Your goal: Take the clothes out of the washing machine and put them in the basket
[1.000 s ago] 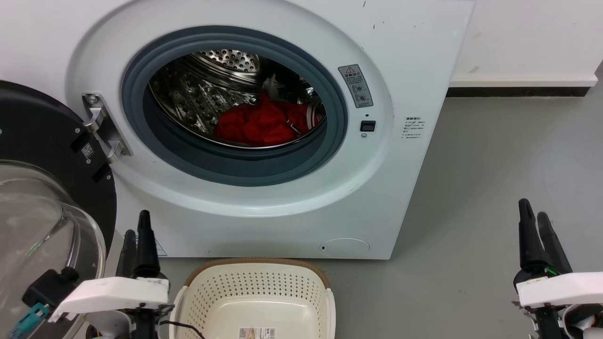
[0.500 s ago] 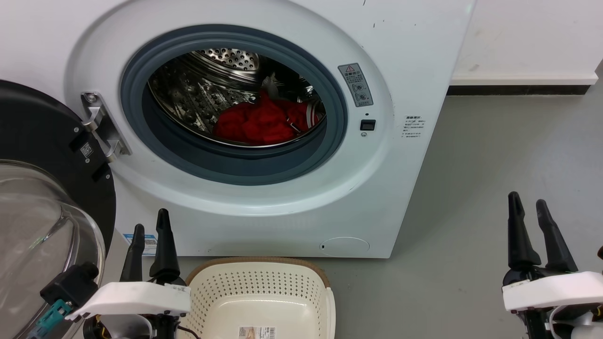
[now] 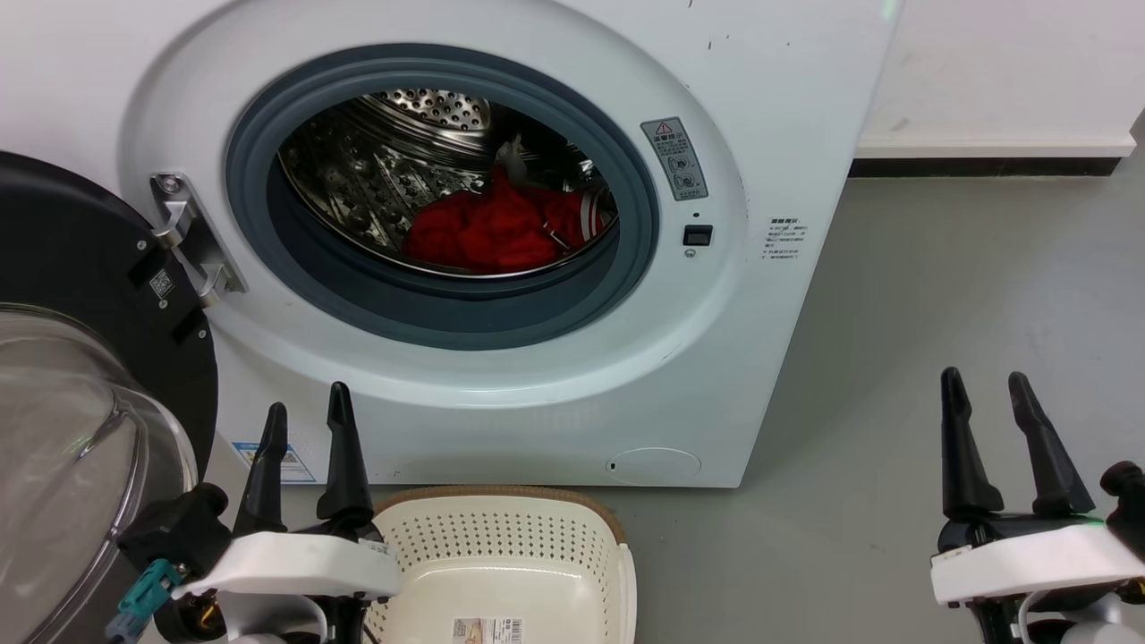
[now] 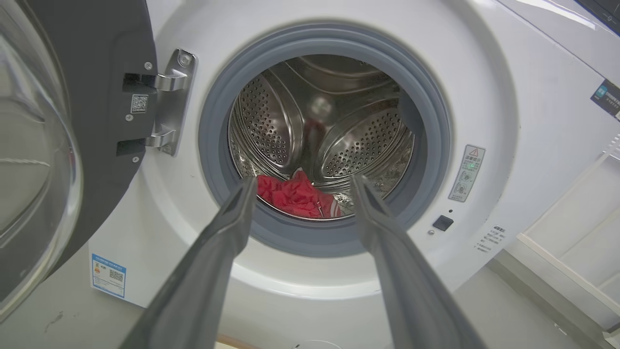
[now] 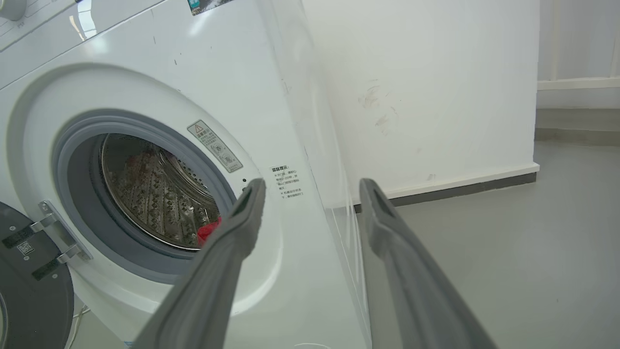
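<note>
Both of our claws stand spread wide and empty: our left claw [image 3: 307, 398] just left of the basket [image 3: 501, 541], our right claw [image 3: 983, 374] over the floor [image 3: 939, 286], well apart from it. We see the clothes [image 3: 487, 234] bunched low in the drum [image 3: 376, 179] of the washing machine [image 3: 787, 107], its door [image 3: 63, 250] swung open.

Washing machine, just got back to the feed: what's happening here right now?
Nothing is grasped yet. The bright red garment lies low in the steel drum of the white front-loading washing machine, whose black-framed glass door stands open on the left. The cream perforated plastic basket sits on the floor before the machine, no clothes showing in it. The left hand and the right hand are both open and empty, outside the porthole; the left points toward the garment.
</note>
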Controlling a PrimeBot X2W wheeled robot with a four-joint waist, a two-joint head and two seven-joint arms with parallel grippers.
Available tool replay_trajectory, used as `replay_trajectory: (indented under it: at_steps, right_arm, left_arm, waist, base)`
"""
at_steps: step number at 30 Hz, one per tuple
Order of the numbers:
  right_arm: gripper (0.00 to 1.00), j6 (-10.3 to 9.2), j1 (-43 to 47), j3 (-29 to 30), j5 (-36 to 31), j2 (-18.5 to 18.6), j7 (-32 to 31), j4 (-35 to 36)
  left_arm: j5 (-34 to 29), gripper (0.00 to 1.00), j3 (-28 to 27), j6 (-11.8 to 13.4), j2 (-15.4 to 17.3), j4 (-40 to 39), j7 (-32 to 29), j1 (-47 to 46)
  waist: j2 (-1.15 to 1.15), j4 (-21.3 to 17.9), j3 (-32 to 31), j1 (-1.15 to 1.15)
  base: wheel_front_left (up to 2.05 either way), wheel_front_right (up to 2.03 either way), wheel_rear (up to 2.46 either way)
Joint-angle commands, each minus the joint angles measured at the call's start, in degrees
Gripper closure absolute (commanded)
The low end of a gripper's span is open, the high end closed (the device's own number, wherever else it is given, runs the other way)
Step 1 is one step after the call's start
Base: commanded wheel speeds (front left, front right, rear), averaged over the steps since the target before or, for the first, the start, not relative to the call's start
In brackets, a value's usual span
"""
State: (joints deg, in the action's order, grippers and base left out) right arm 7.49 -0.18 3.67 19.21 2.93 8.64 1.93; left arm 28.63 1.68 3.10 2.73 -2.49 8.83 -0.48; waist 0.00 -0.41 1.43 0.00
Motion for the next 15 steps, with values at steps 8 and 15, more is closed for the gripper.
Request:
replay_trajectory:
  at_steps: [8, 15]
  right_arm:
    - [0.0, 0.0, 0.1, -0.3, -5.5, 0.0, 1.6, 1.5]
    - [0.0, 0.0, 0.7, -0.5, -9.7, -0.1, 2.6, 1.8]
  left_arm:
    - [-5.8, 0.0, 1.5, 1.6, 0.2, -1.7, 1.5, 0.2]
    - [-8.3, 0.0, 3.0, 0.4, 0.2, -1.5, 2.4, 0.9]
  waist:
    - [0.0, -0.1, 0.1, 0.0]
    - [0.0, -0.2, 0.1, 0.0]
  base:
    - [0.0, 0.0, 0.0]
    - [0.0, 0.0, 0.0]
